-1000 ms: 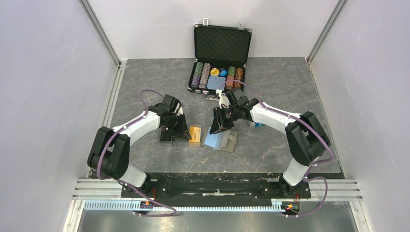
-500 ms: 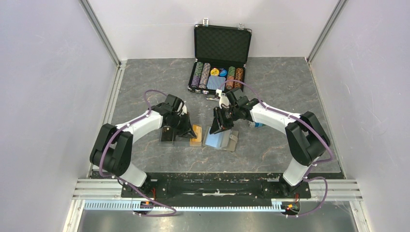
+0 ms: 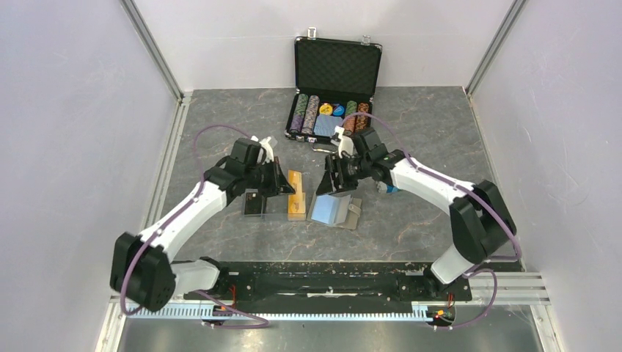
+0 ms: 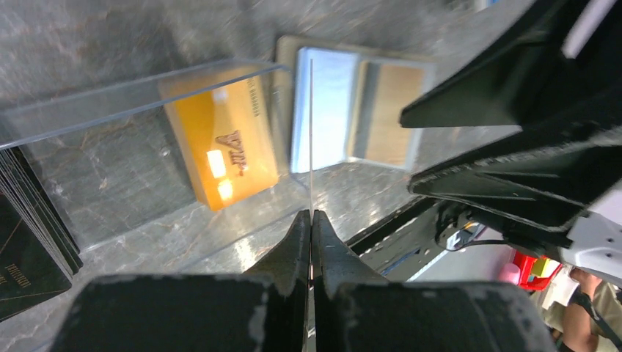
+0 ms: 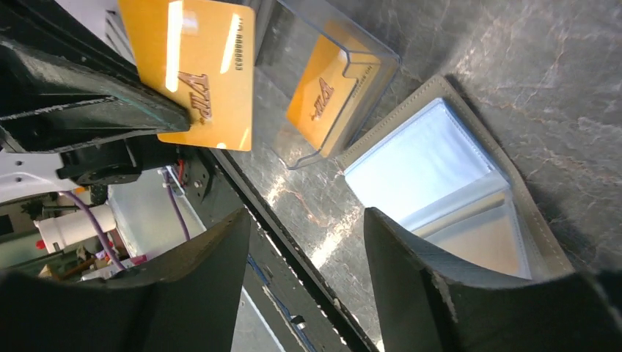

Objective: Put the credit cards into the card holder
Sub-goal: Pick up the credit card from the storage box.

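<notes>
My left gripper is shut on one orange credit card, which it holds upright above the table; the left wrist view shows this card edge-on. More orange cards lie in a clear plastic box, and a stack of black cards lies at the box's left end. The card holder lies open on the table just right of the box, its light blue lining facing up. My right gripper hovers open and empty over the holder's left edge, facing the held card.
An open black poker chip case with chips and a blue deck stands at the back of the table. A small blue object lies beside my right arm. Grey walls close in the left and right sides.
My left gripper has closed on an orange card and lifted it up out of the box. My right gripper has opened wider and shifted slightly back over the holder.
</notes>
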Robot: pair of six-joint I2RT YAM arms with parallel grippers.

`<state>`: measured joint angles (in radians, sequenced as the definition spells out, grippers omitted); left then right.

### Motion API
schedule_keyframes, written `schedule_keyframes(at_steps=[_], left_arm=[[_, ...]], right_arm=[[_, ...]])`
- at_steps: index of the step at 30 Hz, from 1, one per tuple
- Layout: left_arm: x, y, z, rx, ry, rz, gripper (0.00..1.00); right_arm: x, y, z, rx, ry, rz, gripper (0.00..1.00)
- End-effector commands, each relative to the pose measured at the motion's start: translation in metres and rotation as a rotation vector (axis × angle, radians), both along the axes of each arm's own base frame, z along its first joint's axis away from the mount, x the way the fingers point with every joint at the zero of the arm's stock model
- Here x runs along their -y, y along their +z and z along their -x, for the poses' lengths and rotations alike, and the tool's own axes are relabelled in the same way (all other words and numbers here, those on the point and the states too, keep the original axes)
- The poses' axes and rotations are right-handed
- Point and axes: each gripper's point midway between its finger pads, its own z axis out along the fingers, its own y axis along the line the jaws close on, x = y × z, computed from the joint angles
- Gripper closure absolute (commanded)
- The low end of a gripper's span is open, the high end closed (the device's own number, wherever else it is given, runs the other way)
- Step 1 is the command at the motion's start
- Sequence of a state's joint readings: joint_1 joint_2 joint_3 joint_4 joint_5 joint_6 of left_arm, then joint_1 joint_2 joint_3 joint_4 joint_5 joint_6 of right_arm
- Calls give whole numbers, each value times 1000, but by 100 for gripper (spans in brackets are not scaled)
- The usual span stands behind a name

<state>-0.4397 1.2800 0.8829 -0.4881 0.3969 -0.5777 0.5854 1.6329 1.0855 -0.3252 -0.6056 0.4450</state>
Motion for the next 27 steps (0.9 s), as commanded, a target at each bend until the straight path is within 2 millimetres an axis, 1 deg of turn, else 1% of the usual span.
schedule_keyframes(at_steps=[1, 3, 6, 8, 9, 10, 11, 17, 20, 23, 27], left_arm=[[12, 42, -5, 180, -39, 133, 98], [24, 58, 0, 214, -86, 231, 98], [38, 76, 4, 245, -133, 355, 98], [45, 84, 7, 259, -161, 415, 98], [46, 83, 9, 243, -166, 432, 98], [50, 90, 8, 267, -184, 464, 98], [52, 92, 10, 263, -193, 486, 98], [58, 94, 13, 252, -215, 520, 98], [60, 95, 14, 247, -220, 530, 98], [62, 94, 15, 237, -225, 536, 98], [66, 93, 16, 231, -231, 542, 98]], right_arm=[[6, 43, -12, 110, -33, -151, 37], [10, 53, -8, 112, -30, -234, 35], [16, 73, -7, 142, -22, -312, 32], [18, 85, -9, 168, -10, -363, 31], [18, 89, -6, 167, 0, -386, 31], [18, 92, -6, 169, 10, -401, 31], [17, 92, -4, 159, 18, -408, 32], [14, 99, 0, 142, 30, -470, 36], [11, 103, 4, 117, 30, -528, 41], [7, 115, 8, 109, 34, -613, 46], [0, 115, 12, 85, 69, -624, 57]])
